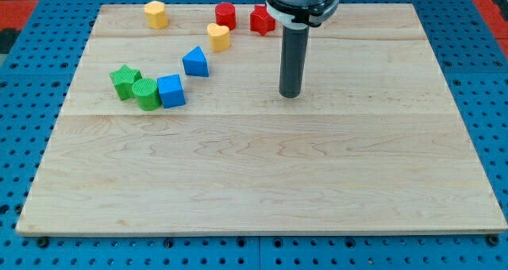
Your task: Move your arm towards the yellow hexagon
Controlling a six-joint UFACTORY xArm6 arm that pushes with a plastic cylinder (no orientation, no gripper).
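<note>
Dark rod, bare end, nothing to open or close here: my tip (290, 94) sits on the pale wooden board (262, 175), touching no block at all. Closest to it, up and a little toward the view's left, is the red star-like block (263, 20), with the red cylinder (226, 15) just beside that. Further left of my tip comes the yellow heart-shaped block (218, 36), then the blue triangle (196, 62) below it. Careful, that heart is yellow too, but it is not my target.

The target, the yellow hexagon (155, 14), lies well apart from my tip, far toward the view's left and up near the board's top edge. That is the line that matters: a long diagonal, leftward and upward. Drawn straight, I judge it passes just below the yellow heart and above the blue triangle, threading the gap between them, so one of them could get nudged on the way.

Further out still, well left of my tip and slightly lower, sits a tight cluster: blue cube (171, 90), green cylinder (146, 94) touching it, green star (125, 82) beside that. They look clear of my path.
</note>
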